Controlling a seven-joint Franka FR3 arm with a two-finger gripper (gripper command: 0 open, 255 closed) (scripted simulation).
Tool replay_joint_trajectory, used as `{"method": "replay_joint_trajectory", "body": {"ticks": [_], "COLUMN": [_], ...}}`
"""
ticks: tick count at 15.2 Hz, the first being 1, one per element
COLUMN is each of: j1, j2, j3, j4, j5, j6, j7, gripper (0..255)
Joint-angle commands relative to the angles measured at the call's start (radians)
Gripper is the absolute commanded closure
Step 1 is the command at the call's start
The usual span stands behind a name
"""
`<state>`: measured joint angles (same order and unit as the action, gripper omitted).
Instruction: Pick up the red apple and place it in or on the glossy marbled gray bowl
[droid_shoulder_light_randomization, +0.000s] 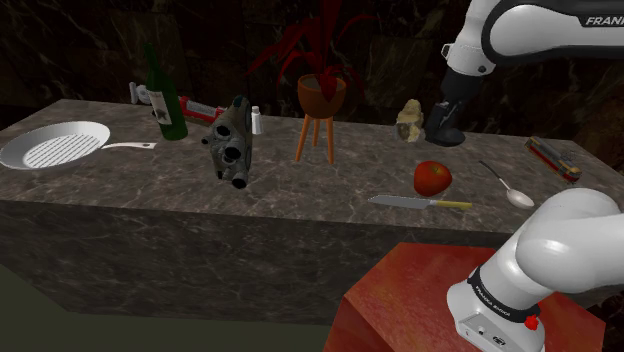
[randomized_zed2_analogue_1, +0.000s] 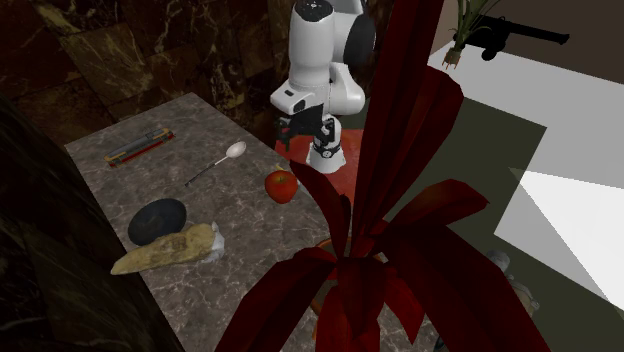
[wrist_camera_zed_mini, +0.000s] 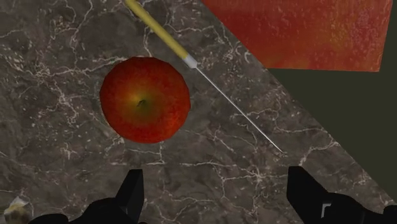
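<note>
The red apple (droid_shoulder_light_randomization: 432, 178) (randomized_zed2_analogue_1: 281, 184) (wrist_camera_zed_mini: 145, 99) rests upright on the dark marble counter (droid_shoulder_light_randomization: 300, 185), near its front edge. My gripper (wrist_camera_zed_mini: 216, 197) (randomized_zed2_analogue_1: 303, 135) (droid_shoulder_light_randomization: 447, 115) hangs above the apple and slightly to one side of it, open, with nothing between the fingers (wrist_camera_zed_mini: 132, 191). The apple lies ahead of the fingertips, not between them. The dark glossy bowl (randomized_zed2_analogue_1: 157, 220) (droid_shoulder_light_randomization: 449, 138) stands farther back on the counter next to a pale rocky lump (randomized_zed2_analogue_1: 165, 250). In the shoulder view my gripper partly covers it.
A knife (droid_shoulder_light_randomization: 415, 202) (wrist_camera_zed_mini: 191, 63) with a yellow handle lies just in front of the apple. A spoon (droid_shoulder_light_randomization: 505, 185) and a red tool (droid_shoulder_light_randomization: 552, 158) lie at the shoulder view's right. A potted red plant (droid_shoulder_light_randomization: 320, 95), bottle (droid_shoulder_light_randomization: 165, 95), grey device (droid_shoulder_light_randomization: 230, 140) and pan (droid_shoulder_light_randomization: 55, 145) stand leftward.
</note>
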<state>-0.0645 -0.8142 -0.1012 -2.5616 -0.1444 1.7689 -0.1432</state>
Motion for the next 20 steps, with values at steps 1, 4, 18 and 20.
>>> {"method": "replay_joint_trajectory", "body": {"ticks": [1, 4, 18, 20], "j1": [-0.021, -0.053, -0.105, -0.105], "j2": [-0.006, 0.006, 0.084, 0.084], "j3": [-0.038, -0.093, -0.189, -0.189], "j4": [-0.049, -0.107, -0.237, -0.237], "j5": [-0.033, -0.082, -0.173, -0.173], "j6": [0.039, 0.103, 0.308, 0.308], "j7": [-0.038, -0.087, -0.14, -0.14], "gripper": [0, 0, 0, 0]}}
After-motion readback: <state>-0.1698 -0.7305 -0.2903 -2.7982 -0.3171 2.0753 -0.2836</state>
